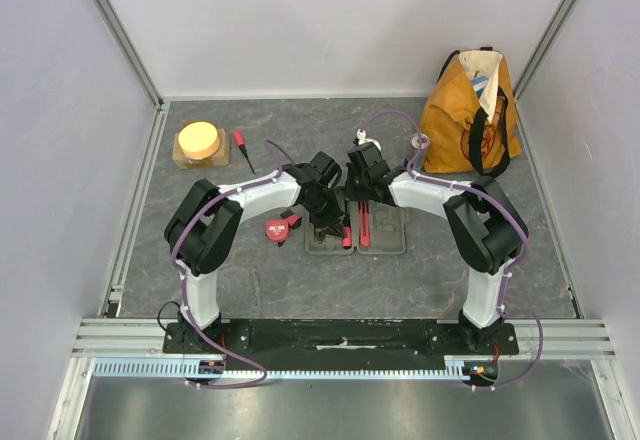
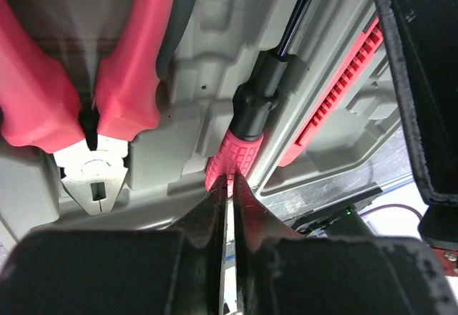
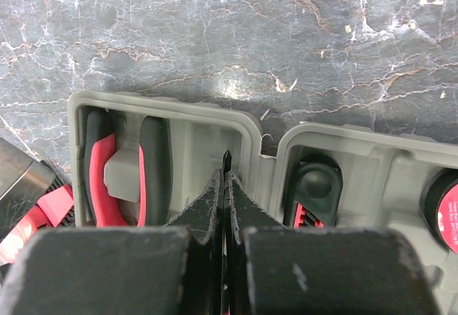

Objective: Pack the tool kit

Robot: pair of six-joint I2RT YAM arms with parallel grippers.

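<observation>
The grey tool kit case [image 1: 385, 235] lies open at mid-table. Both grippers are down over it. My left gripper [image 2: 230, 179] has its jaws almost together, tips against the end of a red ribbed screwdriver handle [image 2: 236, 154] lying in a case slot. Red-handled pliers [image 2: 129, 79] sit to its left and a red cutter [image 2: 336, 93] to its right. My right gripper [image 3: 227, 175] is shut on a thin black screwdriver tip [image 3: 227, 159] over the case rim [image 3: 164, 104]. A round red tape measure [image 1: 283, 228] lies on the table left of the case.
An orange tote bag [image 1: 470, 110] stands at the back right. At the back left a tub with a yellow lid [image 1: 199, 143] sits beside a small red-handled screwdriver [image 1: 240, 145]. White walls enclose the dark mat.
</observation>
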